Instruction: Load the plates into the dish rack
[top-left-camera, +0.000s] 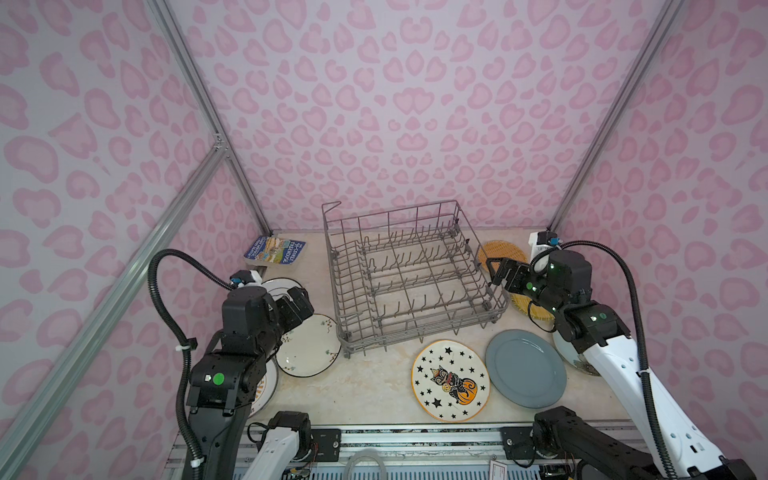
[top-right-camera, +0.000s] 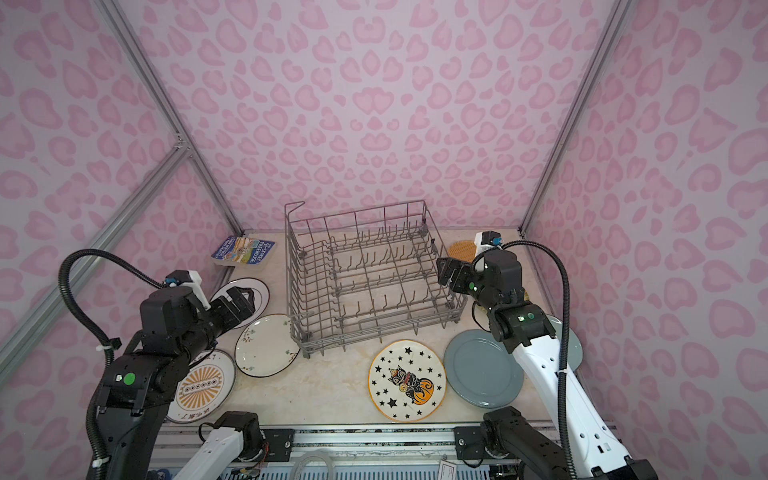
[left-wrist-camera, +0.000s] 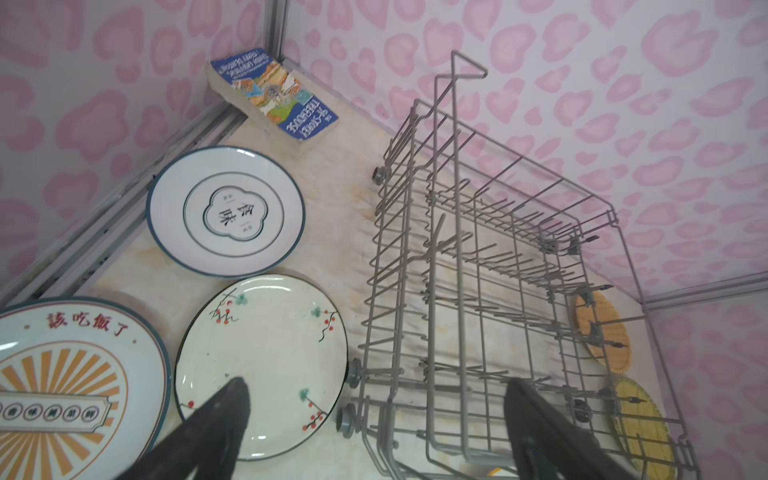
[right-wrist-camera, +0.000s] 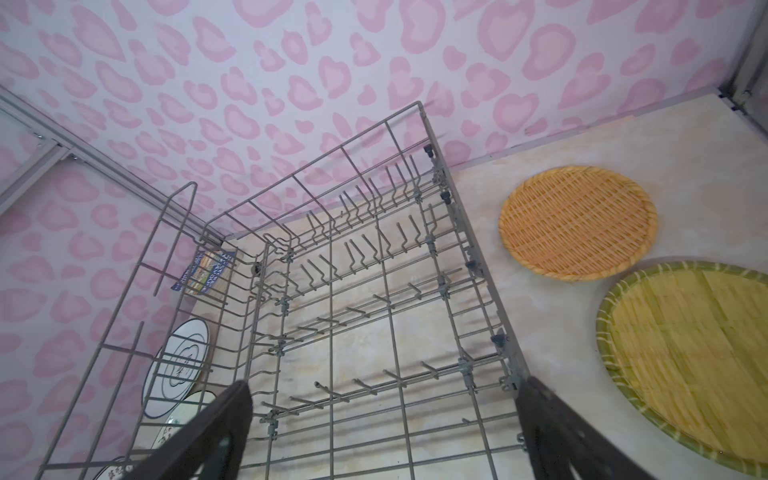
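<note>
Gaping empty, left claw (left-wrist-camera: 376, 384), right claw (right-wrist-camera: 384, 386)

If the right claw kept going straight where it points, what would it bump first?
Probably the large grey wire dish rack: the open right gripper aims down into it, though depth is unclear.

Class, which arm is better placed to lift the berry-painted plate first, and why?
Left: the left gripper, open, hovers beside the berry plate; the right gripper sits beyond the rack.
</note>
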